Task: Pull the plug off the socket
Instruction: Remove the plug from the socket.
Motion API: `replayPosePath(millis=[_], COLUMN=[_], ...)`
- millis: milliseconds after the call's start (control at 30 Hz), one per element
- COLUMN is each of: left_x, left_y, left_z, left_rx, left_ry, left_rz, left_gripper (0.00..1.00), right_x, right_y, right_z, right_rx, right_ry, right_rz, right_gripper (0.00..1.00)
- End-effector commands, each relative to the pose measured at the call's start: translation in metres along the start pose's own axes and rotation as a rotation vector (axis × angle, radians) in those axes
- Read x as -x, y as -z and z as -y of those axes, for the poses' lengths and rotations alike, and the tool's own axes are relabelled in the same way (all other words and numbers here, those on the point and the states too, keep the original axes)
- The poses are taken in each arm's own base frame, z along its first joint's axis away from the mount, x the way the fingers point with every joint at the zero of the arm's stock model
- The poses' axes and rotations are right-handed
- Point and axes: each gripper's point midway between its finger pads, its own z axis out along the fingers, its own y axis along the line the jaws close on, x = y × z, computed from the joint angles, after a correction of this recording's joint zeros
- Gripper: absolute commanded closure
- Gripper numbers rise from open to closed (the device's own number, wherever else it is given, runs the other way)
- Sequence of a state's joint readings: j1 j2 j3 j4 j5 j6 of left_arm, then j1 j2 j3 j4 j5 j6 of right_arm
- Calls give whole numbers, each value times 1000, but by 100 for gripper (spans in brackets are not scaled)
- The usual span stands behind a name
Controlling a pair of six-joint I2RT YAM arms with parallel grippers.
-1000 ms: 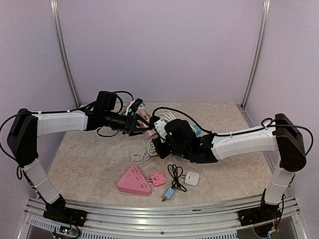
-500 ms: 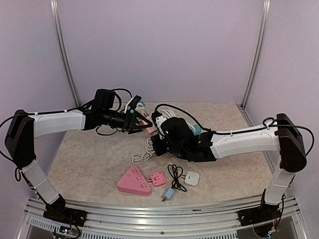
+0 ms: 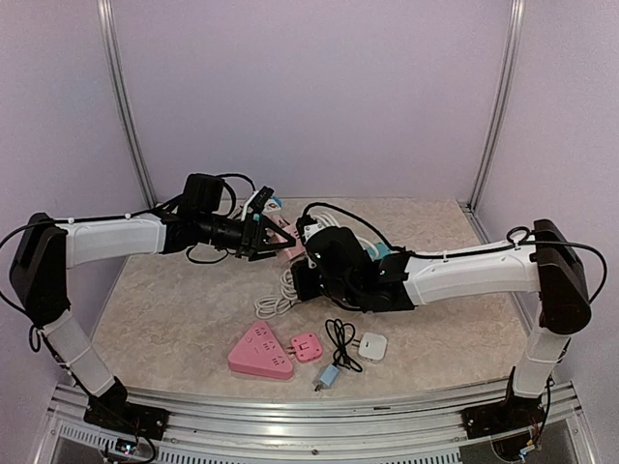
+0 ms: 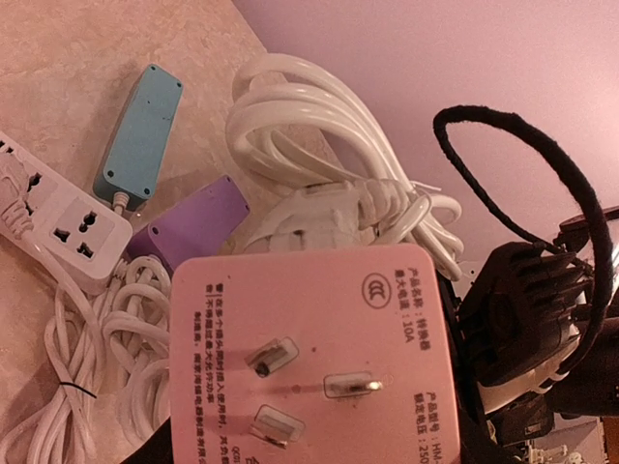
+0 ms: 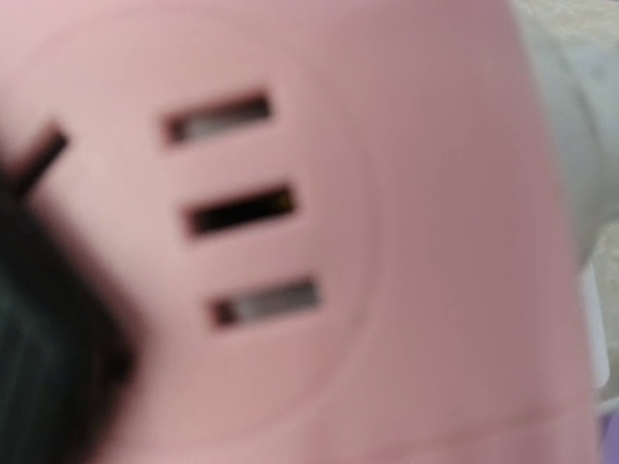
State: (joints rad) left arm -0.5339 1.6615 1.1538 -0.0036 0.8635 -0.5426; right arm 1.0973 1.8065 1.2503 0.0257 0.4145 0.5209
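From above, the two arms meet over the table [image 3: 164, 309], a little toward 11 o'clock from its middle. The left pincer [image 3: 269, 238] comes in from 9 o'clock and the right pincer [image 3: 302, 259] from 3 o'clock. Between them is a pink adapter block [image 3: 287, 250], raised above a loose white cord [image 3: 279, 295]. At 6 o'clock, near the arm bases, lie a pink triangular strip [image 3: 259, 351] and a white adapter [image 3: 372, 346], well apart from the work. In the left wrist view the block fills the lower frame, grasped at its sides by the left pincer, of which little shows. Its three prongs [image 4: 350, 386] stand bare, facing the camera. At 12 o'clock from the block a white plug head [image 4: 314, 215] sits at its far edge under a thick coil of cord; whether it is seated in the block cannot be told. The right wrist view is a blurred close-up of a pink socket face [image 5: 406, 242] with three empty slots [image 5: 240, 211] and a dark shape at 8 o'clock, likely its own finger. The right pincer is clenched, but the pictures do not show on what. I judge the pull itself not to be under way, with both arms only holding. The next move calls for a straight pull apart along the line of the prongs, without twist, and a firm left grip.
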Motion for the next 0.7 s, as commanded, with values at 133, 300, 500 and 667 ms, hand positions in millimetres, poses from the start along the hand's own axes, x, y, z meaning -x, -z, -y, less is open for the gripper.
replayPosePath(millis=[133,300,500,667], left_x=[32,34,34,35], left_y=[23,24,25,26], left_z=[5,2,1,1], left_rx=[32,32,27,28], left_ry=[-119,-117,-116,-114], left_rz=[108,101,98,100], left_gripper=[90,90,90,90], right_x=[17,17,14,10], right_y=[5,12,24,27], right_z=[32,25,6,-2], right_rx=[-76,-17,112,150], right_ry=[-16,104,225,285], right_rz=[91,100,117,113], right_gripper=[100,100,100,100])
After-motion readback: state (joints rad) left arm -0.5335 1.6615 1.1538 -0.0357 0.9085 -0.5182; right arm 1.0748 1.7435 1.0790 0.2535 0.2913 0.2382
